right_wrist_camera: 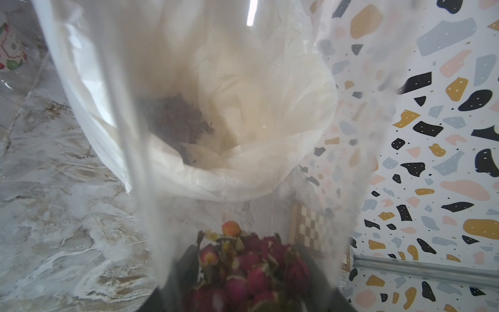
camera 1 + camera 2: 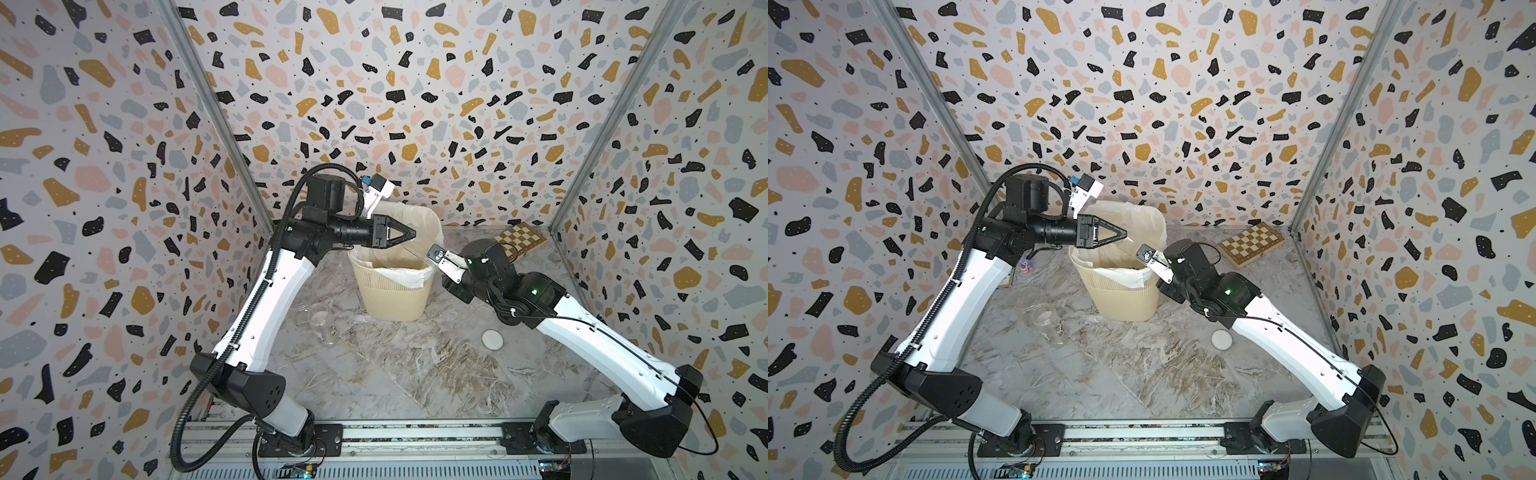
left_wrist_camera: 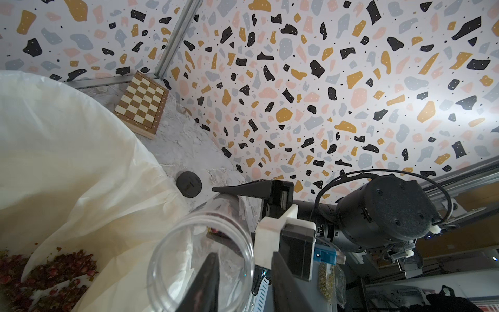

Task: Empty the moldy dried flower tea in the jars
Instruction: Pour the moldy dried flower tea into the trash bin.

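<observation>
**Terrazzo booth, marble desk: tall jar held across the bin**

Marble desk (image 2: 415,374) and speckled walls fill both top views, with the cream bin (image 2: 395,299) standing at the back centre. My right hand (image 1: 247,247) is clamped on the base end of the tall clear jar (image 3: 189,243), which reaches across the bin's opening. Dried flower tea (image 1: 251,267) lies heaped at that base end, and more of it lies in the bin's white bag (image 3: 67,162). My left hand (image 2: 410,234) is at the jar's open mouth, one finger across the mouth and one outside the rim. I cannot tell whether it grips. The labelled jar (image 2: 322,324) sits open on the desk on my left arm's side, its white lid (image 2: 492,339) well apart on the right.
</observation>
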Controlling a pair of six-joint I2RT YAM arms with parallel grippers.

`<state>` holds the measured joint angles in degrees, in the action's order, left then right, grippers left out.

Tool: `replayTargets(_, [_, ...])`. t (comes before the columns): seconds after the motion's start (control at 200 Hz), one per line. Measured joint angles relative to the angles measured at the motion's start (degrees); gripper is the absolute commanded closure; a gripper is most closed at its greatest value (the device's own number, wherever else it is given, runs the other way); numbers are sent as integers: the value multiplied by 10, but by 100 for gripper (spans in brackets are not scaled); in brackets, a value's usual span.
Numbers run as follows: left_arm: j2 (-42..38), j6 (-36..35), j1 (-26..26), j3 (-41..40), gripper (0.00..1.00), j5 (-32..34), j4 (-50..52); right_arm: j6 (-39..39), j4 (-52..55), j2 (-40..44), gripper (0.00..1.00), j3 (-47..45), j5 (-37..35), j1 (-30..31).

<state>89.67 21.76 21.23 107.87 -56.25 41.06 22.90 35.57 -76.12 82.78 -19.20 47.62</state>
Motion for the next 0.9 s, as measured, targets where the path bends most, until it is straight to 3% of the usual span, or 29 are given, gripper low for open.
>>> replayTargets(0.431, [11,8,0,8,88,0,4,14,1,0,55,0,-20,2])
replayTargets(0.896, [11,25,0,9,99,0,-2,23,0,0,42,0,-24,3])
